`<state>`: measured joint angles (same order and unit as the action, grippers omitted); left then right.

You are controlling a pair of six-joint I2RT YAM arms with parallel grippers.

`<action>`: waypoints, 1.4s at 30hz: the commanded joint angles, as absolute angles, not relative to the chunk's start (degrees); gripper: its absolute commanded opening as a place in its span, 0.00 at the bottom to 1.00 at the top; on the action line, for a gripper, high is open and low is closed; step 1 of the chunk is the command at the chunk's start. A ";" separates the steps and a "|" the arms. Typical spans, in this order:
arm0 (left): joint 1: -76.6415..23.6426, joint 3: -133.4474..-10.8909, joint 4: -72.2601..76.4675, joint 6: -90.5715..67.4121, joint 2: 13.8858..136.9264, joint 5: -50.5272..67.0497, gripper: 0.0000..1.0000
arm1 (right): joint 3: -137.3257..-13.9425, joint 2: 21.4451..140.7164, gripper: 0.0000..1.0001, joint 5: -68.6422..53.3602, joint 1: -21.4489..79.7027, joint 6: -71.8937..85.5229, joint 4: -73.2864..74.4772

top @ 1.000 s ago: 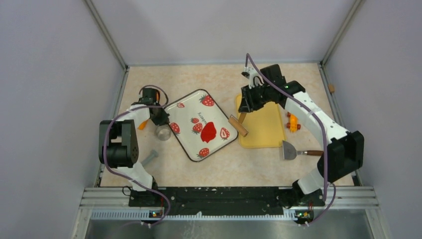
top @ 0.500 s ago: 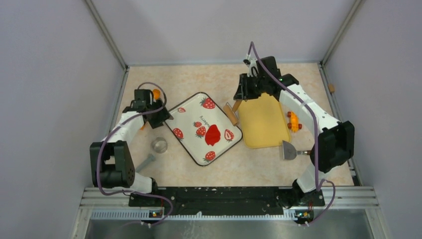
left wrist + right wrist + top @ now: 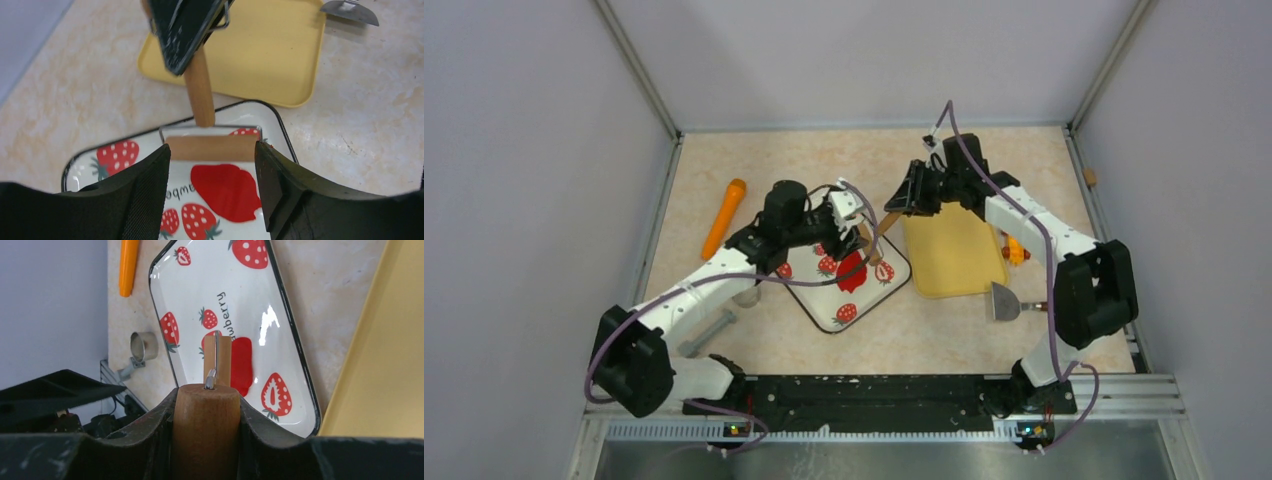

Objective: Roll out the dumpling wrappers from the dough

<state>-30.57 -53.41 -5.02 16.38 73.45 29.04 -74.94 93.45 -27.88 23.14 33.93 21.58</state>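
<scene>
The dough (image 3: 227, 190) is a flat, ragged red blob on the strawberry-printed tray (image 3: 839, 315). My left gripper (image 3: 212, 151) hovers open well above it, one finger at each end of the roller head. A wooden roller (image 3: 212, 148) is held in the air above the tray. My right gripper (image 3: 902, 198) is shut on the roller's wooden handle (image 3: 207, 430), which slopes down towards the tray. The roller head (image 3: 218, 360) is up above the dough (image 3: 242, 365). The dumpling wrappers are out of view.
A yellow tray (image 3: 954, 255) lies right of the strawberry tray, with a metal scraper (image 3: 1004, 300) at its near right corner. An orange tool (image 3: 724, 215) lies at the back left. A round metal cutter (image 3: 144, 346) stands left of the strawberry tray.
My left arm swung right from beside the tray to over the dough, and its gripper opened. The orange tool now lies free on the table. My right gripper brought the roller left above the tray.
</scene>
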 commanded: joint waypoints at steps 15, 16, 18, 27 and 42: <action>-36.65 -63.75 9.20 31.88 94.30 30.67 0.31 | -71.56 87.99 0.00 -38.35 21.49 35.57 10.33; -36.57 -63.90 8.61 32.34 94.42 31.26 0.23 | -71.50 88.10 0.00 -38.98 21.50 34.66 10.97; -36.65 -64.07 7.64 32.64 94.41 32.83 0.07 | -71.75 88.64 0.01 -41.14 21.37 31.68 13.73; -36.79 -60.26 5.58 34.13 91.05 37.48 0.00 | -73.42 90.65 0.42 -45.47 20.13 24.88 27.12; -37.55 -52.95 11.79 29.16 90.92 36.93 0.00 | -70.06 93.00 0.24 -47.83 20.42 23.80 34.57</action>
